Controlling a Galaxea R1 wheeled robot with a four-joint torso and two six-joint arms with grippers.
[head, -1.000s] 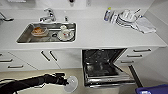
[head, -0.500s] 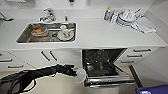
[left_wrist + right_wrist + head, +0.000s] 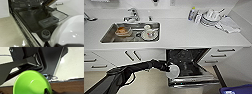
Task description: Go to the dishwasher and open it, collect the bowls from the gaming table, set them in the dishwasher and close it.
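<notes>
The dishwasher [image 3: 194,80] stands open under the white counter, its door folded down and its dark interior showing. My left arm reaches in from the left, and my left gripper [image 3: 168,68] is shut on a white bowl [image 3: 173,71] at the door's left edge. In the left wrist view that white bowl [image 3: 70,31] hangs just above the dishwasher door's inner face [image 3: 31,18], near its detergent box. In the right wrist view my right gripper [image 3: 47,91] is shut on the rim of a green bowl [image 3: 31,83]. The gaming table is out of view.
A steel sink [image 3: 109,37] left of the dishwasher holds dirty dishes. Stacked plates [image 3: 210,16] and a cloth [image 3: 229,25] lie at the counter's back right. White drawers with dark handles [image 3: 225,50] flank the dishwasher. A blue object [image 3: 236,89] sits at the lower right.
My left arm has swung to the right with the white bowl, from in front of the cabinets to the open dishwasher door.
</notes>
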